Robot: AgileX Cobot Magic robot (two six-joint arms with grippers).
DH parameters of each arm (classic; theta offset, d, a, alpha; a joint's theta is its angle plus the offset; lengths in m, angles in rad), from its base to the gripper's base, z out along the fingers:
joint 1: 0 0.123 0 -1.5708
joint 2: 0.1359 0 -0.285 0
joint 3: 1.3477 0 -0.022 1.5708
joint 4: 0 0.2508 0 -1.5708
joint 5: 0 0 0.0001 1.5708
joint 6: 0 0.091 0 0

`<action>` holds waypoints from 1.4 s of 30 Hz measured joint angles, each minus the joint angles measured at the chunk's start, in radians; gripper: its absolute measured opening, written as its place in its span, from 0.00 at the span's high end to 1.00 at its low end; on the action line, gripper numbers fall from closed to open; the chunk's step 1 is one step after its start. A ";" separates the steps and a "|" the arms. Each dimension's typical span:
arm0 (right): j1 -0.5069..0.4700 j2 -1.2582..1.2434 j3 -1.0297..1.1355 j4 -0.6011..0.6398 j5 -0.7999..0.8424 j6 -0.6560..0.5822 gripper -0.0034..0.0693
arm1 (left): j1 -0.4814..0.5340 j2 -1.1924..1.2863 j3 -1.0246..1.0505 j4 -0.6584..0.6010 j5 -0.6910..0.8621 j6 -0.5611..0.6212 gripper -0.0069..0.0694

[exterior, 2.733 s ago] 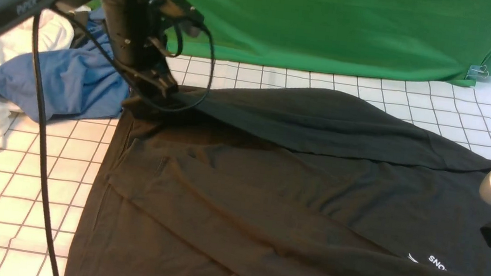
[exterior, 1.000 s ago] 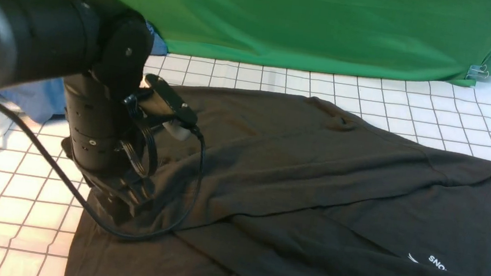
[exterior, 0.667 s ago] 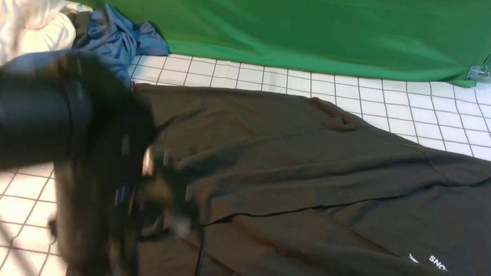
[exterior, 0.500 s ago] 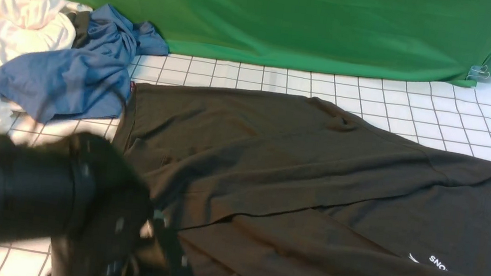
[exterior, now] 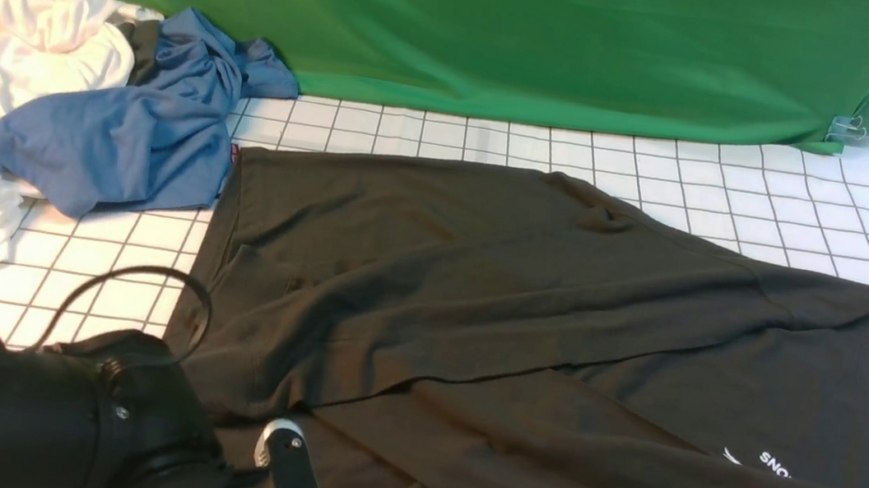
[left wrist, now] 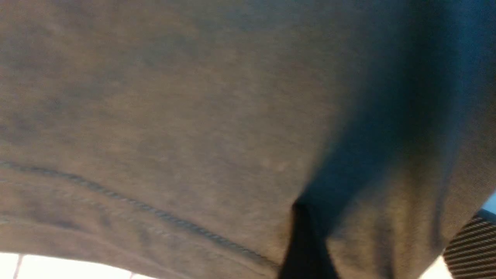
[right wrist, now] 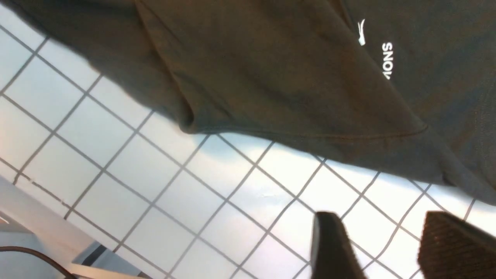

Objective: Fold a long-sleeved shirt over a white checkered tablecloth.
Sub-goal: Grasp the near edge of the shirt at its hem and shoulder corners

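find the long-sleeved shirt point(exterior: 492, 317) spread on the white checkered tablecloth point(exterior: 489, 139) over the worktop, long axis running left to right, hem at left, collar at right, sleeves laid inward over the body. look to the near left for the left claw point(left wrist: 383, 228): down at the cloth, fingers apart, a ridge of dark fabric between, seemingly not pinched. look to the near right for the right claw point(right wrist: 387, 248): open, above bare tablecloth, just beside the shirt's near edge, with nothing in grip.

for the hem end, count the left arm nearer; for the collar end, the right arm. judge the next step as taking the near edge at both ends, then carrying it toward the far side, across the long axis. needs a short shift of the right claw farther in, onto fabric. could easily catch tablecloth along with shirt, or drag a loose sleeve out of line.
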 joint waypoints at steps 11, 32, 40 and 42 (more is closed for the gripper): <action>0.000 0.000 0.000 0.000 0.000 -0.011 0.44 | 0.000 -0.004 -0.004 0.051 -0.006 -0.029 0.93; 0.000 0.307 0.278 -0.073 -0.410 -0.082 0.20 | 0.000 -0.139 -0.048 0.115 0.200 -0.059 0.95; 0.000 0.522 0.279 -0.111 -0.506 -0.088 0.19 | 0.000 -0.139 -0.045 0.103 0.181 -0.060 0.95; 0.000 0.567 0.279 -0.130 -0.535 -0.079 0.20 | 0.000 -0.139 -0.045 0.101 0.181 -0.060 0.95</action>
